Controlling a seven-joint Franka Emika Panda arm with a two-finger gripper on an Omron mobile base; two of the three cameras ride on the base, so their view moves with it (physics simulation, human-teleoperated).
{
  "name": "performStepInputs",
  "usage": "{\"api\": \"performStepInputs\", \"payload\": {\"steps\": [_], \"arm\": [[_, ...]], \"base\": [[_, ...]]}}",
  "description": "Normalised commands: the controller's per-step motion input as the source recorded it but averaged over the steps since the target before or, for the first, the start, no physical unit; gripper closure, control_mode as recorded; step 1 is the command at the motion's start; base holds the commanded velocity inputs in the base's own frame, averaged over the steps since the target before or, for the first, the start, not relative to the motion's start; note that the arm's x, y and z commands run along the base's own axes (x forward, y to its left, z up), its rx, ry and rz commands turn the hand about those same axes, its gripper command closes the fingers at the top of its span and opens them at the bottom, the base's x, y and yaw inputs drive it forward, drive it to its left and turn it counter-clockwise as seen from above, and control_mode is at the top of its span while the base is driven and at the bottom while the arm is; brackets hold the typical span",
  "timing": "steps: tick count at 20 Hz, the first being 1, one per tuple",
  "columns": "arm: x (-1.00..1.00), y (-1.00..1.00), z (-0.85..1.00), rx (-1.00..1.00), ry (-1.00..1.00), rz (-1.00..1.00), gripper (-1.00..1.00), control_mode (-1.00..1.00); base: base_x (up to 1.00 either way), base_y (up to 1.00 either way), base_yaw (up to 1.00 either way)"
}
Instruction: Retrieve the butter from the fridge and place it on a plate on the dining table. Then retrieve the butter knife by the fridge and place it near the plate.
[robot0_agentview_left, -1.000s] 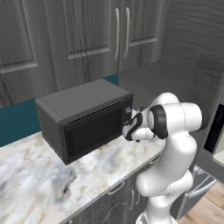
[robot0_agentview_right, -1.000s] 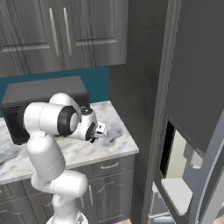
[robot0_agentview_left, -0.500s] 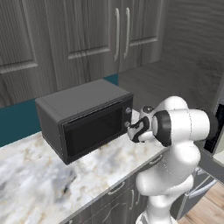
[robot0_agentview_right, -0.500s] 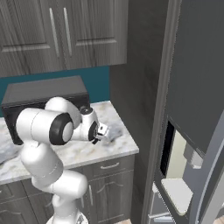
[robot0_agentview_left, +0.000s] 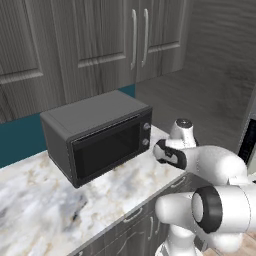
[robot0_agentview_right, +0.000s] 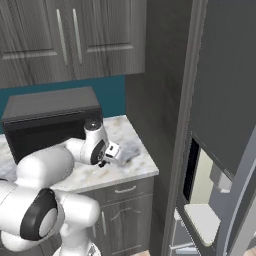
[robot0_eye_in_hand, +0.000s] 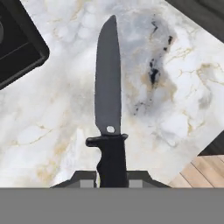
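In the hand view, a thin all-black butter knife (robot0_eye_in_hand: 109, 100) is seen standing up the middle of the picture, with its blade pointing to the top edge. Its handle is gripped at the bottom by the two-finger gripper (robot0_eye_in_hand: 112, 177), whose jaws are closed tight on it. Behind the knife, a white-grey marbled counter top (robot0_eye_in_hand: 57, 113) is seen, and a corner of a dark grey box-shaped microwave (robot0_eye_in_hand: 17, 41) is seen in the upper left. A bit of pale wooden floor (robot0_eye_in_hand: 201, 170) is seen at the lower right. In the left base view, the microwave (robot0_agentview_left: 97, 135) is placed on the counter top (robot0_agentview_left: 45, 205) in the middle, below grey wooden cupboards (robot0_agentview_left: 90, 45), and the white arm is bent at the lower right. In the right base view, the gripper (robot0_agentview_right: 114, 152) is held over the counter top (robot0_agentview_right: 135, 157) near the middle, and the tall grey steel fridge (robot0_agentview_right: 225, 100) is seen on the right with a door open and its white inside showing.
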Motion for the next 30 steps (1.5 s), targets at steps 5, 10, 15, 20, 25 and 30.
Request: {"api": "performStepInputs", "payload": {"steps": [5, 10, 15, 20, 25, 30], "arm": [[-0.39, -0.02, 1.0, 0.03, 0.22, 0.0, 1.0, -1.0], [-0.55, -0.01, 0.82, 0.0, 0.19, 0.0, 1.0, -1.0], [-0.95, -0.1, 0.35, 0.0, -0.02, 0.04, 1.0, -1.0], [-0.97, 0.0, 0.03, 0.0, -0.3, 0.09, 1.0, -1.0], [-0.47, 0.0, 0.4, -0.02, -0.09, 0.06, 1.0, -1.0], [-0.11, 0.04, 0.57, -0.04, 0.02, 0.0, 1.0, -1.0]], "base": [[0.0, 0.0, 0.0], [0.0, 0.0, 0.0], [0.0, 0.0, 0.0], [0.0, 0.0, 0.0], [0.0, 0.0, 0.0], [0.0, 0.0, 0.0]]}}
